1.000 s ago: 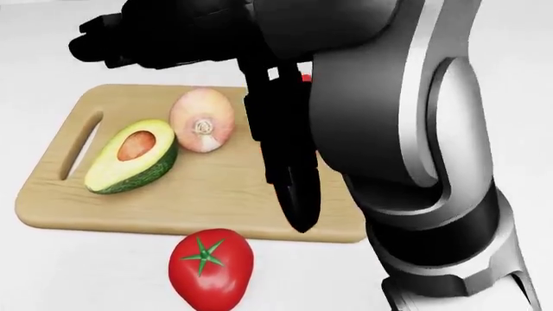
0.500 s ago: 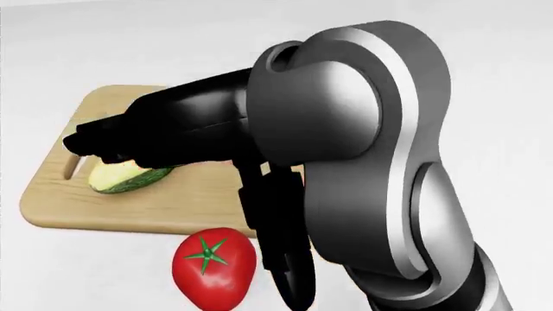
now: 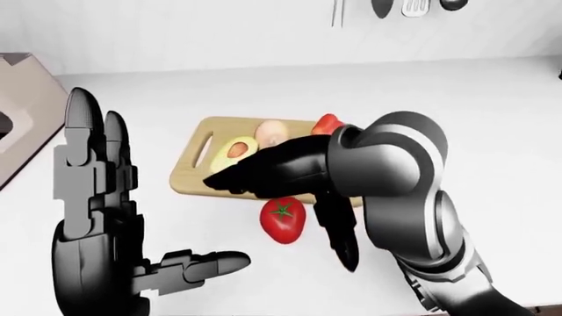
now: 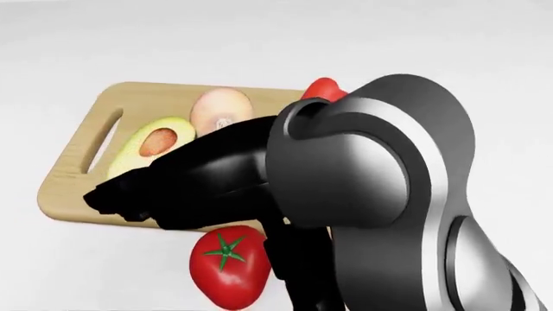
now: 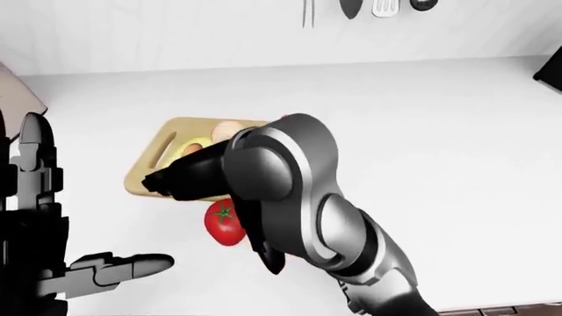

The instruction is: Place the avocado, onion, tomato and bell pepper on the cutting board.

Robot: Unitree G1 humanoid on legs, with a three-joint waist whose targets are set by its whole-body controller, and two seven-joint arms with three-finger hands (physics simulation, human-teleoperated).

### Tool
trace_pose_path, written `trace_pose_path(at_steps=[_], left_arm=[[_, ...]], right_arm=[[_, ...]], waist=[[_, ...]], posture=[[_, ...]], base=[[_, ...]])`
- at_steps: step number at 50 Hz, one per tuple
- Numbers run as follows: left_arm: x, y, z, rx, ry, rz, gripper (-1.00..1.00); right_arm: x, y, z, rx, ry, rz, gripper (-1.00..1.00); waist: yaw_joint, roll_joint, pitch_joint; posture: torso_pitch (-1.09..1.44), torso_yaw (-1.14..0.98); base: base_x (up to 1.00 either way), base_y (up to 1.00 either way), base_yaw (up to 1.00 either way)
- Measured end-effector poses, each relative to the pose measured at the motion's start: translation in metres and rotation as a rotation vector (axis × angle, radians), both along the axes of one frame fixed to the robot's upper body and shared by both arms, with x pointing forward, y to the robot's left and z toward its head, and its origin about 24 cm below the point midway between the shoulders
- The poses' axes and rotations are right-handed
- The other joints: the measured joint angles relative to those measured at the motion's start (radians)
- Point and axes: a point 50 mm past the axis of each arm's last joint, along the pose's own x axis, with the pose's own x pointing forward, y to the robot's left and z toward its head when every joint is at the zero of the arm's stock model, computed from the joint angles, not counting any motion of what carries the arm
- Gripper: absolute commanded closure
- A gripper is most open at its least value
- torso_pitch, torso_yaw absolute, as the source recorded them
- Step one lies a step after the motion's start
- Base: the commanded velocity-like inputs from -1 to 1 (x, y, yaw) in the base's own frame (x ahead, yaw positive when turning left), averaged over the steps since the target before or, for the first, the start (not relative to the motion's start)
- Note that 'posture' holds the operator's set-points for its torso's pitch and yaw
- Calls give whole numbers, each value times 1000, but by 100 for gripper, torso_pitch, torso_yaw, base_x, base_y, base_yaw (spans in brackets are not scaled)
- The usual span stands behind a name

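Head view close, angled steeply down at cutting board (image 4: 78, 194), eye views farther off, looking down across white desk (image 3: 492, 118) toward wall, all sharing board

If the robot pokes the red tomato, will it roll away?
Probably a little. The tomato looks round and glossy and lies on the bare white counter against the cutting board, so a push would likely roll it. Its smooth skin may also slip between hard fingers.

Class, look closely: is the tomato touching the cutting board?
Touching, it seems. The head view shows no white counter between the tomato and the cutting board's lower edge.
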Motion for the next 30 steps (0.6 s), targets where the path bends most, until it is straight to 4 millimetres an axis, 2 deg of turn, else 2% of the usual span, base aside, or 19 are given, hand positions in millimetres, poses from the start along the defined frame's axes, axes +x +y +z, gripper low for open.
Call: trace_pose_path(at_steps=[7, 17, 18, 19, 30], left_arm=[[0, 0, 0, 0, -1, 3, -100], [0, 0, 0, 1, 1, 3, -100], [0, 0, 0, 1, 1, 3, -100], [0, 0, 0, 1, 1, 2, -100], [0, 0, 0, 1, 0, 2, -100]], right_arm=[[0, -3, -7, -37, 2, -2, -100], [1, -9, -10, -70, -12, -10, -100], [1, -9, -10, -72, -12, -11, -80], [1, -10, -11, -73, -10, -13, 100], [-2, -8, -14, -72, 20, 2, 100]], waist=[[5, -12, -8], [9, -15, -8], [9, -16, -8], [10, -16, -9], [11, -20, -10]], posture=[[0, 0], [0, 0], [0, 0], [0, 0], [0, 0]], base=[[0, 0, 0], [0, 0, 0], [0, 0, 0], [0, 0, 0], [0, 0, 0]])
